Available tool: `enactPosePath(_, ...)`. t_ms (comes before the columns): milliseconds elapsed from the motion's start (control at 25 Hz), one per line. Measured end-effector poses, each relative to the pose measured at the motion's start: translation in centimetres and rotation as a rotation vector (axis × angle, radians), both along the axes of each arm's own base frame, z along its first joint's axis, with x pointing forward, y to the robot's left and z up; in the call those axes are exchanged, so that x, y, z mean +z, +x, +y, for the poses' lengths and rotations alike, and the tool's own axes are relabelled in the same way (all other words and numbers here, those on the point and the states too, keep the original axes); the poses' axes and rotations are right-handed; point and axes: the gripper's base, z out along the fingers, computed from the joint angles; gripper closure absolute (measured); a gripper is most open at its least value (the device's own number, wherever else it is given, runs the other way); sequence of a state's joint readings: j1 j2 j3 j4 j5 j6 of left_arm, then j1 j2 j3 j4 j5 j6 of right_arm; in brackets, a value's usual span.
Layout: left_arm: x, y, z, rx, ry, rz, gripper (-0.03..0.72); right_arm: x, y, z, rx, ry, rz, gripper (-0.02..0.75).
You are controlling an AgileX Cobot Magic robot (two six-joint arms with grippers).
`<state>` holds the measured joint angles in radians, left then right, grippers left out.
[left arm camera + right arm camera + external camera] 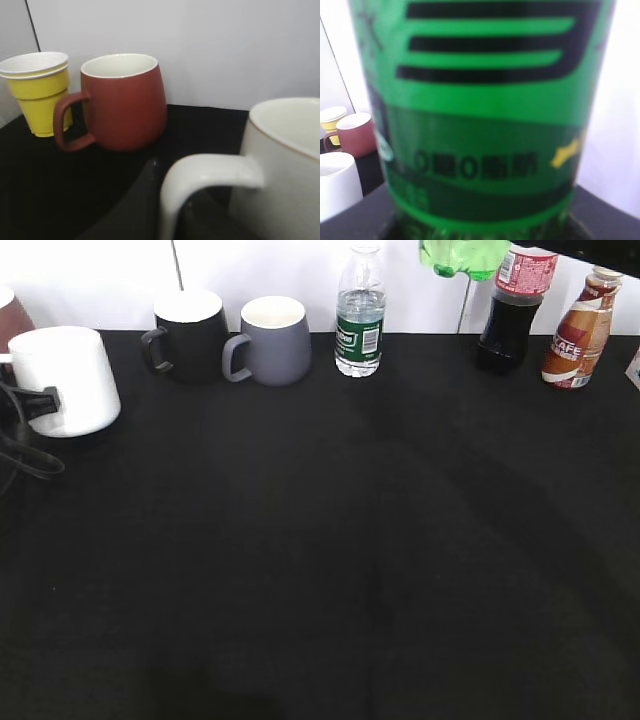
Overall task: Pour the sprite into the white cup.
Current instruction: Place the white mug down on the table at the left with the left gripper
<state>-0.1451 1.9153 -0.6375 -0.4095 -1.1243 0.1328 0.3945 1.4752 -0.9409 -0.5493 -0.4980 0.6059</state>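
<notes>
Sprite bottle fills the right wrist view

The sprite (480, 115) stands upright and very close, blurred, its green label with dark bands spanning most of the picture. At lower left the white cup (337, 182) shows part of its rim and side, held above the black bench (365, 217). Behind it sit a reddish-brown mug (355, 134) and a yellow cup (331, 120).

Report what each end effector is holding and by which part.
Left: the white cup, by its handle. Right: the sprite seems lifted off the table; its grip point is out of view.
</notes>
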Motion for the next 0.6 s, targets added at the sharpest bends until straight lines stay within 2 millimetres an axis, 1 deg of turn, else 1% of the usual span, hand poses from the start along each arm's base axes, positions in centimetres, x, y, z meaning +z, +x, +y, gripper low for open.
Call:
enactPosePath(120, -0.7, 2.0, 1.0, 0.005, 0.013, -0.013, 0.649, 0.1, -0.1, 0.2, 0.025, 0.012, -0.007, 0.359)
enactPosePath(200, -1.1, 3.2, 0.9, -0.013, 0.020, -0.023, 0.649, 0.0, -0.2, 0.3, 0.037, 0.005, -0.012, 0.359)
enactPosePath(280, -1.3, 4.5, 0.7, -0.022, 0.022, -0.044, 0.649, -0.7, -0.5, 0.2, 0.041, -0.002, 0.006, 0.360)
enactPosePath(320, -1.8, 5.0, 0.6, -0.022, 0.021, -0.045, 0.649, -1.0, -0.5, 0.2, 0.041, -0.003, 0.015, 0.360)
enactPosePath(360, -2.3, 5.4, 0.6, -0.020, 0.018, -0.042, 0.649, -1.0, -0.6, 0.2, 0.042, -0.003, 0.017, 0.360)
enactPosePath(440, -2.6, 6.4, 0.6, -0.013, 0.016, -0.061, 0.649, -1.3, -0.7, 0.1, 0.044, -0.004, 0.023, 0.360)
enactPosePath(600, -3.3, 8.4, 1.7, 0.012, 0.011, -0.103, 0.649, -2.7, -1.2, 0.0, 0.051, -0.022, 0.059, 0.360)
